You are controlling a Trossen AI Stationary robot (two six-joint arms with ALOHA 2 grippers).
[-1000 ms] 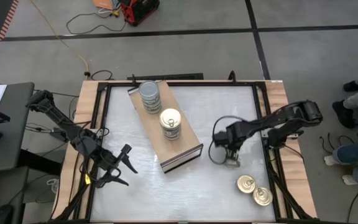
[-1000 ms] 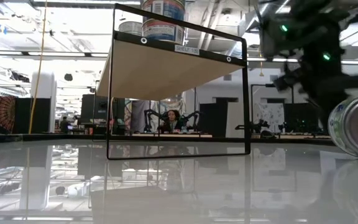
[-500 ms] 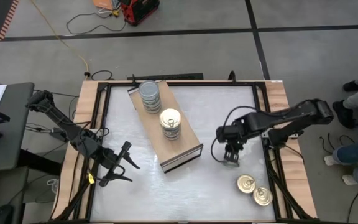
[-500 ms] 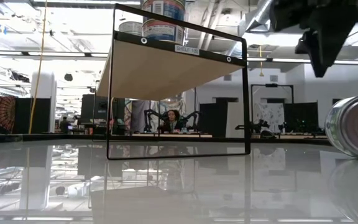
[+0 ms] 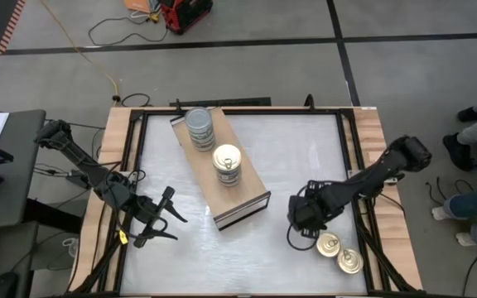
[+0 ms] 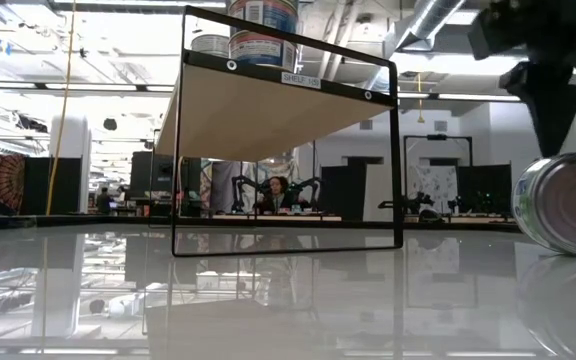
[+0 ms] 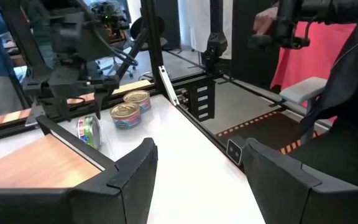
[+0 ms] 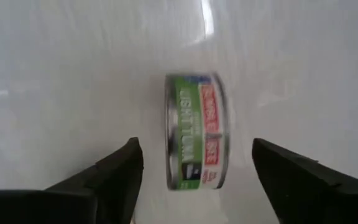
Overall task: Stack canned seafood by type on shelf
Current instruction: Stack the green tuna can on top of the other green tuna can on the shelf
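Green-label tin [image 8: 196, 132] lies on edge on tabletop [image 5: 288, 149], between spread right jaws [image 8: 194, 177] (nothing gripped), beside two gold-top tins [image 5: 339, 253]. Shelf [image 5: 251, 186] carries two sorted stacks. Left jaws [image 5: 162, 217] wait open.

A small white label [image 6: 301, 78] on the shelf's [image 6: 268, 110] dark front edge reads "SHELF 105", I think.

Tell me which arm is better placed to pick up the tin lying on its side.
The right. The right gripper hangs open directly over the tipped tin. The left gripper waits across the table, past the shelf.
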